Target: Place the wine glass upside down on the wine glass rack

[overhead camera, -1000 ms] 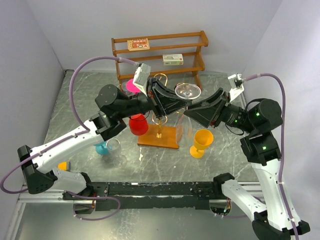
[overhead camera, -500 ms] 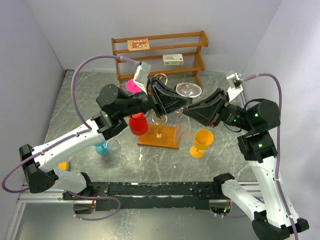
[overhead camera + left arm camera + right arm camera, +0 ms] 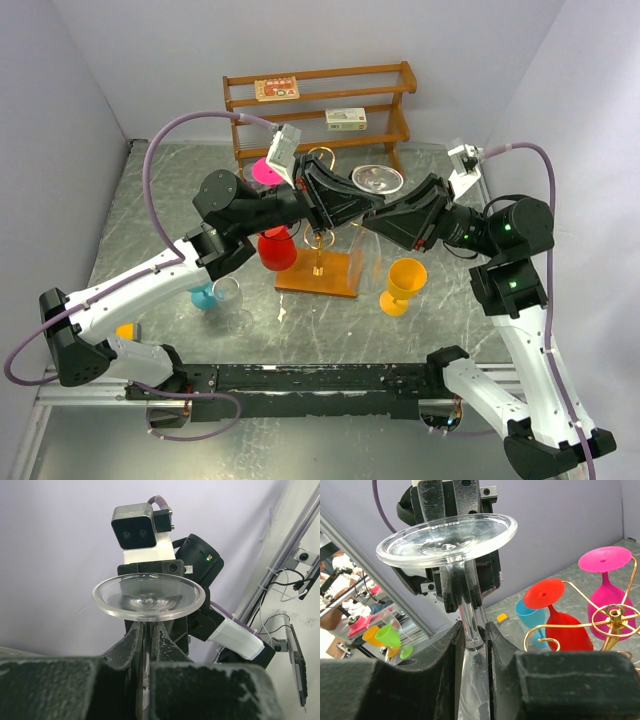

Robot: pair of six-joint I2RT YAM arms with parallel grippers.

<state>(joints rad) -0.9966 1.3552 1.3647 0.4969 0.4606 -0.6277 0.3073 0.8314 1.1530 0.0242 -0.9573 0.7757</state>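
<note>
Top view. The wine glass [image 3: 377, 178] hangs inverted, foot up, in the air just right of the rack [image 3: 330, 275]. Its stem is hidden where the left gripper [image 3: 352, 208] and right gripper [image 3: 372, 215] meet, and its bowl is only a faint outline. The left arm covers the upper part of the rack.
Count: six glasses. One is held, the red glass [image 3: 277, 250] and pink glass [image 3: 263, 172] are at the rack, and the yellow goblet [image 3: 404, 277], a second clear glass [image 3: 229, 293] and the half-hidden blue glass [image 3: 203, 297] are on the table. The shelf [image 3: 320, 75] carries two boxes.

Left wrist. The left gripper [image 3: 148, 635] is pinched on the stem under the foot [image 3: 149, 597]; the bowl is out of sight.

Right wrist. The right gripper [image 3: 472, 640] is still part open around the stem where it flares, nearer the bowl than the left gripper [image 3: 461, 592]. The bowl is cut off. Three coloured glasses show, and the rack [image 3: 615, 614] is partly cropped.
</note>
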